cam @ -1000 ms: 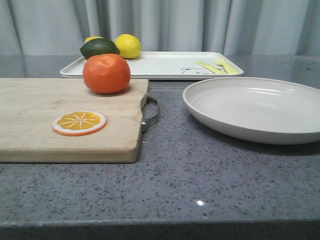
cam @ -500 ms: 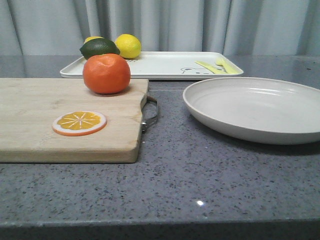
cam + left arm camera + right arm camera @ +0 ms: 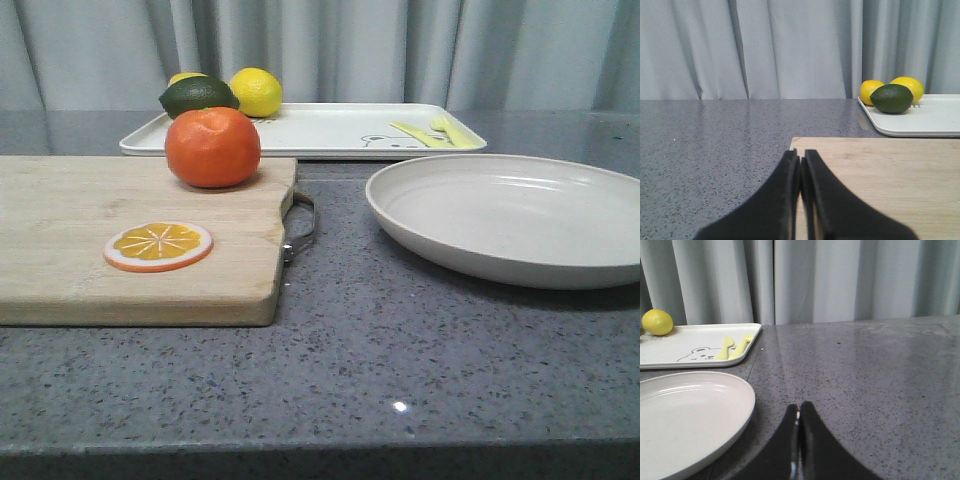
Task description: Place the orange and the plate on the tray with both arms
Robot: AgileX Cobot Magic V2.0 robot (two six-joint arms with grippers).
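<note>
The orange (image 3: pixel 213 147) sits at the far right corner of the wooden cutting board (image 3: pixel 90 240). The off-white plate (image 3: pixel 510 215) rests on the grey counter to the right; it also shows in the right wrist view (image 3: pixel 685 420). The white tray (image 3: pixel 320 130) with a bear drawing lies at the back; it shows in the right wrist view (image 3: pixel 690 347) and the left wrist view (image 3: pixel 925 117). My left gripper (image 3: pixel 801 159) is shut and empty over the board's near left part. My right gripper (image 3: pixel 799 409) is shut and empty beside the plate's rim. Neither gripper shows in the front view.
A flat orange slice (image 3: pixel 158 246) lies on the board. A dark green avocado (image 3: pixel 198 95) and two yellow lemons (image 3: pixel 256 91) sit on the tray's left end, a yellow fork and spoon (image 3: pixel 435 132) on its right end. Grey curtains hang behind.
</note>
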